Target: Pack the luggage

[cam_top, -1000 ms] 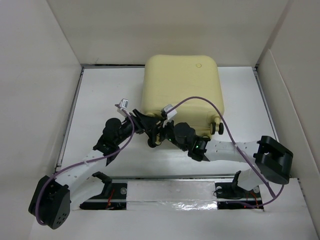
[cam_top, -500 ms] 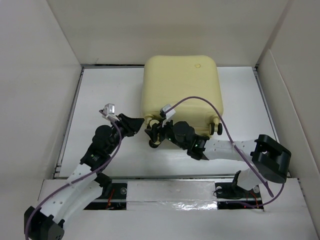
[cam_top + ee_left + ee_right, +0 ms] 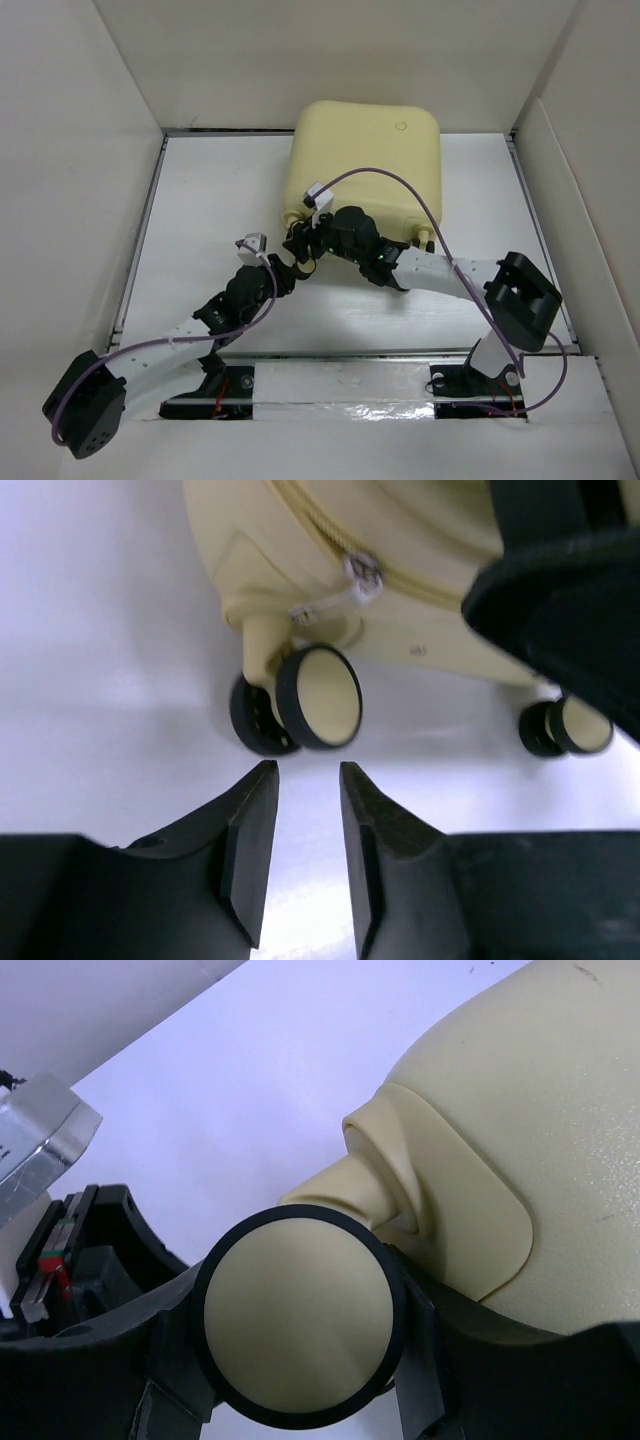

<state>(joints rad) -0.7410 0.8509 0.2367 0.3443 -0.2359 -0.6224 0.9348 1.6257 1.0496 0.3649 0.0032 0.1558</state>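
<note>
The luggage (image 3: 365,150) is a pale-yellow hard-shell suitcase, shut, lying flat at the back middle of the white table. My right gripper (image 3: 298,242) is at its near left corner, shut on a black-and-yellow wheel (image 3: 297,1330) that fills the gap between the fingers; the shell (image 3: 540,1090) rises behind it. My left gripper (image 3: 290,268) sits just in front of that corner, low over the table. In the left wrist view its jaws (image 3: 308,780) stand slightly apart and empty, pointing at another wheel, below the held one. The zipper pull (image 3: 360,572) hangs above it.
Another wheel (image 3: 425,235) shows at the suitcase's near right corner, also in the left wrist view (image 3: 570,727). White walls box in the table on three sides. A foil-taped strip (image 3: 340,385) runs along the near edge between the arm bases. Purple cables loop over both arms.
My left gripper left the suitcase's near left corner, swung out left, and now sits low in front of it. My right gripper stayed on the wheel and pushed the suitcase slightly back.
</note>
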